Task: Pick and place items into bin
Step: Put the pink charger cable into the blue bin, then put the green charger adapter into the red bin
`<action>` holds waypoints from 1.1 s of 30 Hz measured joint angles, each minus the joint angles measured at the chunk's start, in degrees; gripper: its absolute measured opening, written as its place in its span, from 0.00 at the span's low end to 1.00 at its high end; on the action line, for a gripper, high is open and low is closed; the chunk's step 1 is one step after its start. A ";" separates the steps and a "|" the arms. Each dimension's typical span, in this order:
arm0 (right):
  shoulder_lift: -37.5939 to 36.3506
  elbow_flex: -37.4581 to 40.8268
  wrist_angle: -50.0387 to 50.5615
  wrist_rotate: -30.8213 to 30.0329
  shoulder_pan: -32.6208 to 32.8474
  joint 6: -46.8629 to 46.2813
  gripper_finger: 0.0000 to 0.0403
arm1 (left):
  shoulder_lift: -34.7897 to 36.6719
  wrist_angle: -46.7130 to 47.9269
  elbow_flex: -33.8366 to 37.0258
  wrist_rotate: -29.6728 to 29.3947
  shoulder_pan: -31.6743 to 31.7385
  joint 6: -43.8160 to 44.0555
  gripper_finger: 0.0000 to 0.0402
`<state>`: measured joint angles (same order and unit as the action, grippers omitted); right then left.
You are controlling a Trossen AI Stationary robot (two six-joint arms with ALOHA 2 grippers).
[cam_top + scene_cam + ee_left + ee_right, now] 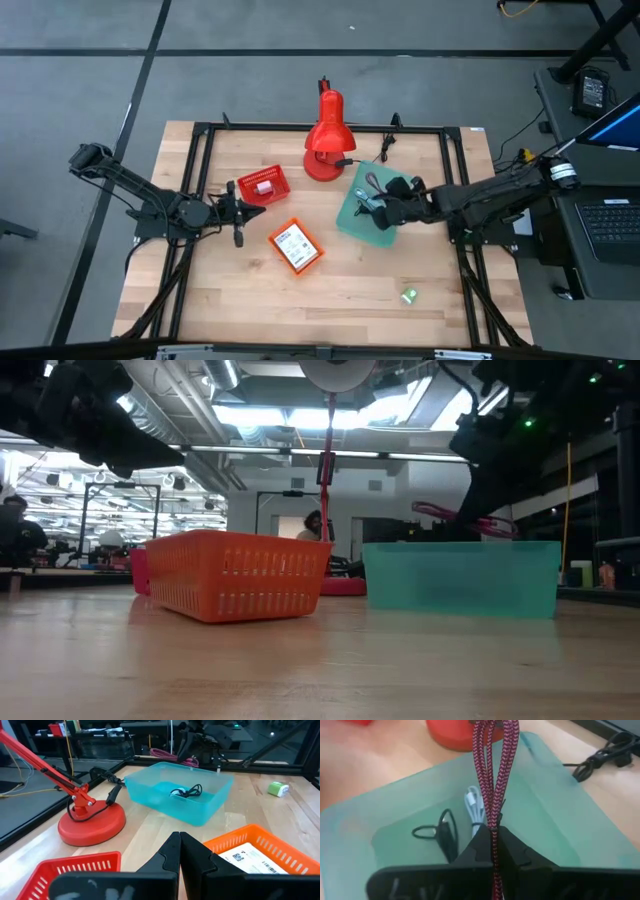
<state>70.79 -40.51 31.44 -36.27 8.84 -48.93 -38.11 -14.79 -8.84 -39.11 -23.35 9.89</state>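
Wood-topped table (330,300) with a black frame around it, seen from above. Nearest the front edge lies 1 small green piece (408,296), alone on the bare boards toward the right side.

Next in, near the middle of the table, sits an orange mesh plastic basket (296,246) holding a white printed card (250,859). Just behind it and to the left is a red mesh plastic basket (262,186) with a small pink-and-white item inside; its shape is unclear from above.

Left gripper (238,210) hovers between these 2 baskets, its 2 dark fingers pressed together on nothing.

Right of the orange basket stands a translucent teal plastic bin (352,222). Inside it lie a black coiled cable (445,832) and a white cable (474,806). Right gripper (493,845) is over the bin, jaws pinched on a red-and-dark braided cord (491,765), which stands doubled over in a loop above the fingers. In the low view the cord shows just above the bin's rim.

Farther back, behind the bin and the red basket, stands the big red desk lamp (326,140) on its round base. Its black power cord (385,148) lies on the table beside the base, near the back rail of the frame.
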 joint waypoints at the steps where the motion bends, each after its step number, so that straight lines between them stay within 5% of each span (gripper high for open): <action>1: 0.10 -0.02 -0.11 -0.03 -0.52 0.00 0.00 | 0.00 0.02 0.00 -0.02 0.00 0.01 0.00; 19: 9.86 0.00 -1.94 -0.04 -2.10 -0.05 0.01 | -0.02 0.00 0.00 -0.26 0.00 -0.07 0.00; 33: 10.66 0.02 -2.10 -2.70 -2.10 -0.23 0.20 | -0.02 0.00 0.00 -0.26 0.00 0.02 0.00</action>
<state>81.45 -40.49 29.34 -38.97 6.74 -49.16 -38.13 -14.79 -8.84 -39.38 -23.35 9.91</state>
